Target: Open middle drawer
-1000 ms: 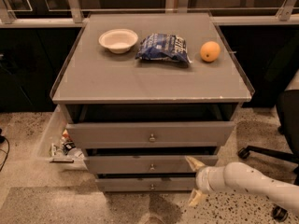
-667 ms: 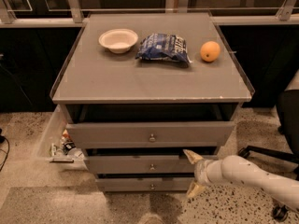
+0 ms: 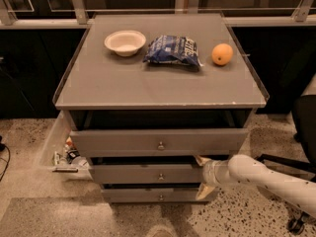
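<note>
The middle drawer (image 3: 138, 174) is the grey mid-sized front of three, with a small round metal knob (image 3: 161, 177) at its centre. It stands out a little from the cabinet, with a dark gap above it. My gripper (image 3: 202, 177) comes in from the right on a white arm (image 3: 266, 177). It is at the right end of the middle drawer front. It is open, with one fingertip (image 3: 200, 159) near the front's upper edge and the other lower down, over the bottom drawer. It is well right of the knob.
The top drawer (image 3: 123, 142) is slightly pulled out, and the bottom drawer (image 3: 133, 195) sits below. On the cabinet top (image 3: 148, 85) are a white bowl (image 3: 125, 42), a blue chip bag (image 3: 173, 50) and an orange (image 3: 222, 54). Clutter in a clear bin (image 3: 64, 154) lies left; a black chair (image 3: 305, 127) stands right.
My gripper and arm have moved closer to the right end of the middle drawer front. The drawers look the same.
</note>
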`<action>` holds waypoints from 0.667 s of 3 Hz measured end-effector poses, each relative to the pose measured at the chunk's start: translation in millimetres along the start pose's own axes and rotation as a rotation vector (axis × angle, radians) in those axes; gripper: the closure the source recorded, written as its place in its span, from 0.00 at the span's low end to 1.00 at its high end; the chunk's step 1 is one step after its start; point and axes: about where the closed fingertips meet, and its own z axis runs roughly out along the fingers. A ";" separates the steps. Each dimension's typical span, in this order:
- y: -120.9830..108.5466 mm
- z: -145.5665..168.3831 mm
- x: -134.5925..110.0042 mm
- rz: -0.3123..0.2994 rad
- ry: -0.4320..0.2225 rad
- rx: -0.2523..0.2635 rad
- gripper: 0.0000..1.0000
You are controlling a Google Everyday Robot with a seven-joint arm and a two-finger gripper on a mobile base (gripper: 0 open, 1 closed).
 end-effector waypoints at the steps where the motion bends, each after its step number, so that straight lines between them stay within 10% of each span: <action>1: -4.4 11.5 13.5 0.002 0.011 -0.019 0.00; 2: -2.2 21.7 28.0 0.017 0.024 -0.045 0.00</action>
